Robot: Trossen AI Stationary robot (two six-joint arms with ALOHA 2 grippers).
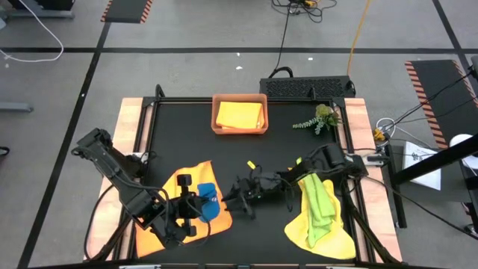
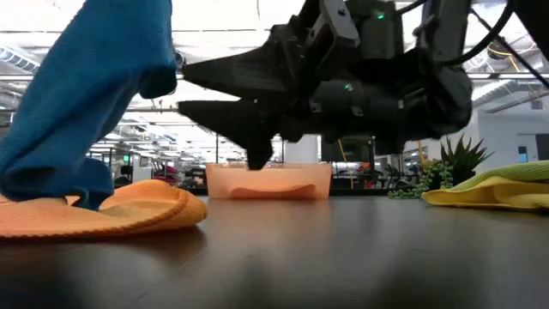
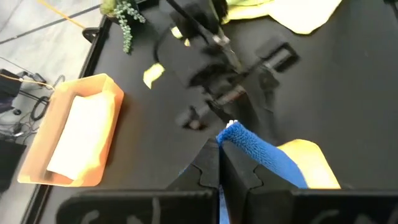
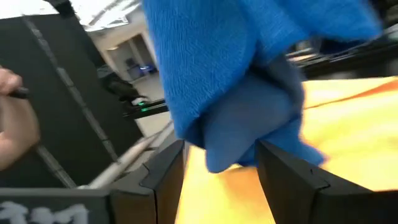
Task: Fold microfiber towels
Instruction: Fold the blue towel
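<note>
Blue towel lifted at lower left of the high view, over the orange towel, pinched in the clenched left claw. Just right of it, right claw spread wide just short of the hanging blue folds. Black bench beneath.

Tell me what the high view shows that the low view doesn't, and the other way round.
Only the high view shows the yellow towel inside the tray. Both views show the blue towel hanging lifted above the orange towel. Both show the plant sprig and the right gripper open near the blue towel.
</note>
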